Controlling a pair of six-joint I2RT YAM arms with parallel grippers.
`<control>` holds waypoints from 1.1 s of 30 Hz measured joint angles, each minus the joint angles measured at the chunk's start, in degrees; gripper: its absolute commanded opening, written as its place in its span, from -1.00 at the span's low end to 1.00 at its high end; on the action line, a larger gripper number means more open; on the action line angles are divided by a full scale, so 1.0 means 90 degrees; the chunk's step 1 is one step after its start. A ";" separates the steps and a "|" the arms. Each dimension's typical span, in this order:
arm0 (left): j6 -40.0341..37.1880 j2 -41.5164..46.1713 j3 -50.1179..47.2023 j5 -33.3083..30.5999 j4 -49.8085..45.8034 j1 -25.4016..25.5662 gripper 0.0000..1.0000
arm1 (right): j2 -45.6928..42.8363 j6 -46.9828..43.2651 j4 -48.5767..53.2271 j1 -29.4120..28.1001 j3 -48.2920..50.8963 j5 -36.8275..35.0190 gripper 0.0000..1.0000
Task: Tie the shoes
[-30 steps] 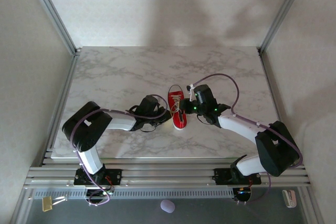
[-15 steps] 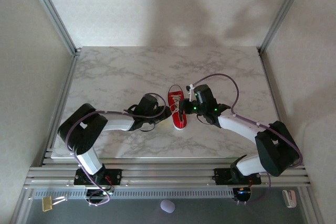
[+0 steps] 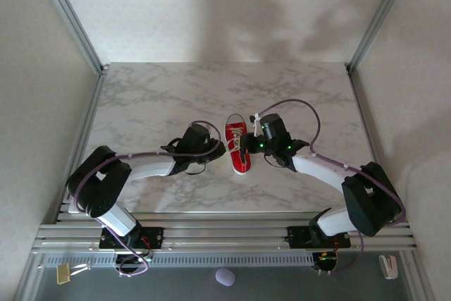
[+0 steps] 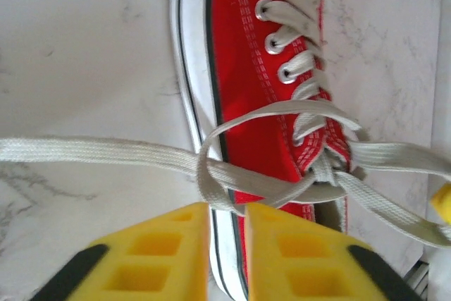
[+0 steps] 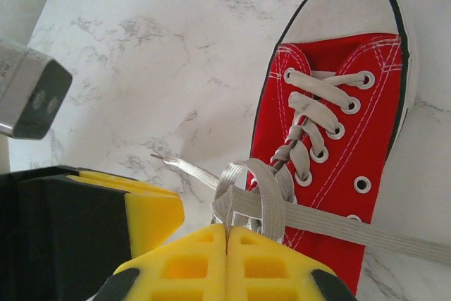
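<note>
The yellow right fingers (image 5: 211,244) are pressed flat together on a loop of flat white lace (image 5: 271,202) that rises from their seam. The yellow left fingers (image 4: 176,223) stand almost together with a thin slit between them. Another loop crosses their tips, and I cannot tell whether it is pinched. Between the two sets lies the small red canvas sneaker (image 5: 373,125) with a white rubber sole. Its long axis runs near to far on the white marbled surface (image 3: 155,96), toe cap pointing to the far side.

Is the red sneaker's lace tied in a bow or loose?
Loose: the laces cross in one slack loop over the sneaker, ends trailing across the table.
</note>
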State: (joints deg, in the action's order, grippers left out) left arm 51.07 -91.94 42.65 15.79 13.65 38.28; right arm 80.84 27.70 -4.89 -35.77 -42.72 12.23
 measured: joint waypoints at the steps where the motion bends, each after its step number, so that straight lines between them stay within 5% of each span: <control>1: -0.0007 0.0000 0.0073 0.0005 -0.0034 0.0002 -0.90 | 0.0000 0.0000 0.0000 0.0002 0.0000 0.0000 -1.00; 26: 0.0070 -0.0743 0.0787 0.0175 -0.0257 0.0114 -0.84 | 0.0172 0.0002 0.0015 0.0002 -0.0002 0.0000 -1.00; 33: 0.0012 -0.0627 0.0738 0.0017 -0.0408 0.0126 -0.57 | 0.0175 0.0017 0.0046 0.0002 -0.0056 -0.0002 -1.00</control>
State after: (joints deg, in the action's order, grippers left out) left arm 51.18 -97.58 49.30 15.94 9.98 39.42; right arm 82.41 27.86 -4.47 -35.75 -43.22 12.21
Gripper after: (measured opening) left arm 0.194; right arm 0.040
